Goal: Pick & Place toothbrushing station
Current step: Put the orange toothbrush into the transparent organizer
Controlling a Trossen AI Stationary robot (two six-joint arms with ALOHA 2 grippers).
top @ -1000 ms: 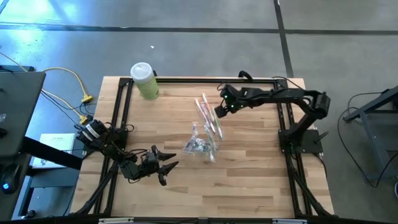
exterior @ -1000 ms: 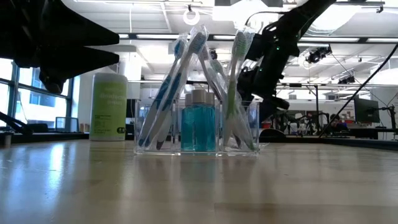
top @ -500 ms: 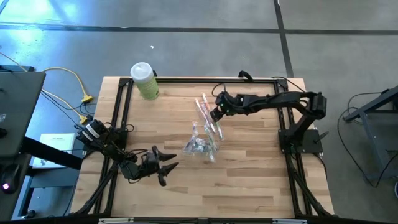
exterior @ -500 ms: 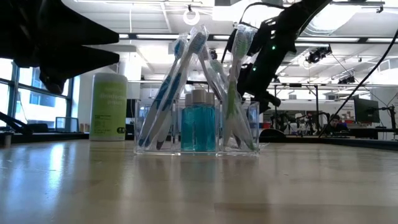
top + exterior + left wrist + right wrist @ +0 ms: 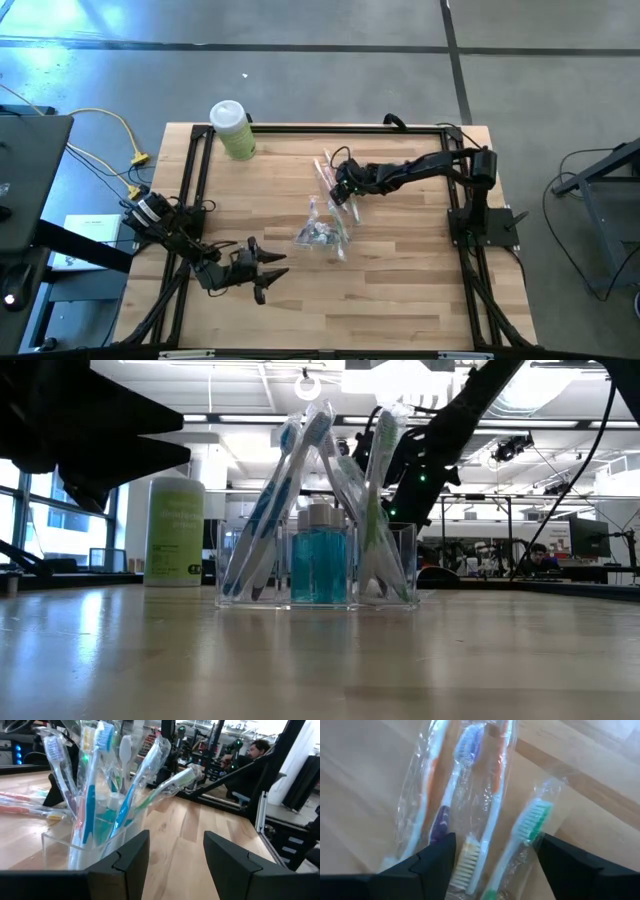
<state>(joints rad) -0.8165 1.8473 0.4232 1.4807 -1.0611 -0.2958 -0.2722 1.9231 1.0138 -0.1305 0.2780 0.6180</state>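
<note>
Right gripper (image 5: 340, 186) spread wide, nothing grasped, poised over wrapped toothbrushes (image 5: 470, 815) laid flat at 12 o'clock of clear holder (image 5: 325, 235), holder stocked with upright brushes mid-table, left gripper (image 5: 270, 270) parted, empty, stationed at holder's 8 o'clock.

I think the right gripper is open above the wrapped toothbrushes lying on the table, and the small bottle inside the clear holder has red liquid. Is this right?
Not quite: the liquid in the small bottle is blue, as the low view shows. The rest holds: the right gripper is open above the wrapped toothbrushes lying on the table, and the bottle stands in the clear holder.
</note>
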